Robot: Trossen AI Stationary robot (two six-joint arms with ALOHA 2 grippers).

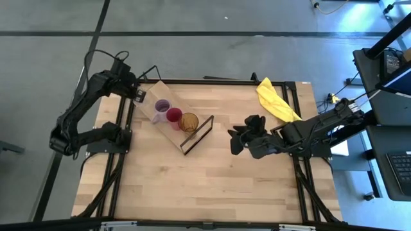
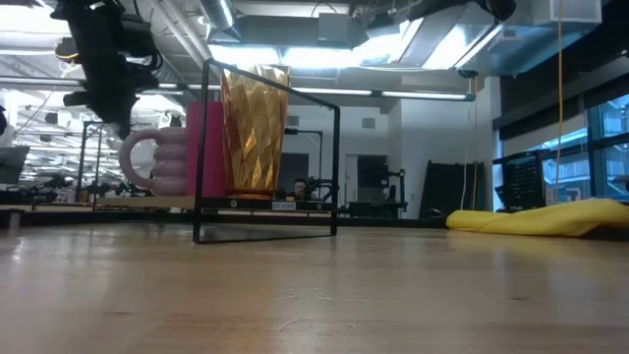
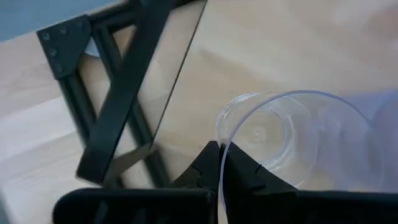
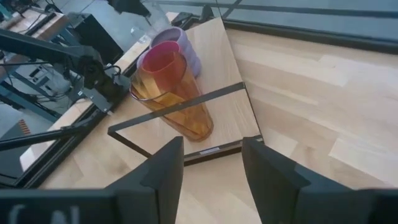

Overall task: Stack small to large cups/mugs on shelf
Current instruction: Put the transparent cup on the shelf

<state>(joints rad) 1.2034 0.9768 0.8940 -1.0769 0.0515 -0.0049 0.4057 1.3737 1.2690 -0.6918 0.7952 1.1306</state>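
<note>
On the shelf (image 1: 160,87), a light board, stand in a row a purple mug (image 1: 162,106), a red cup (image 1: 174,115) and an amber tumbler (image 1: 189,122). The tumbler is nearest the black wire frame (image 1: 198,135). My left gripper (image 1: 139,96) hovers at the board's far left end, shut on a small clear glass (image 3: 280,130). My right gripper (image 1: 235,138) stands open above the table, right of the wire frame and facing the cups (image 4: 177,93), with nothing between its fingers. My left gripper has the clear glass by its rim (image 3: 221,142), one finger inside the mouth and one outside. The fingers come from above, slanting down. The glass hangs tilted below them with its mouth toward the wrist. Whether its base touches anything, I cannot tell.
A yellow cloth (image 1: 276,100) lies at the table's far right. The black table frame (image 3: 118,93) runs close beside the left gripper. Bare wooden tabletop (image 1: 205,186) stretches across the near half.
</note>
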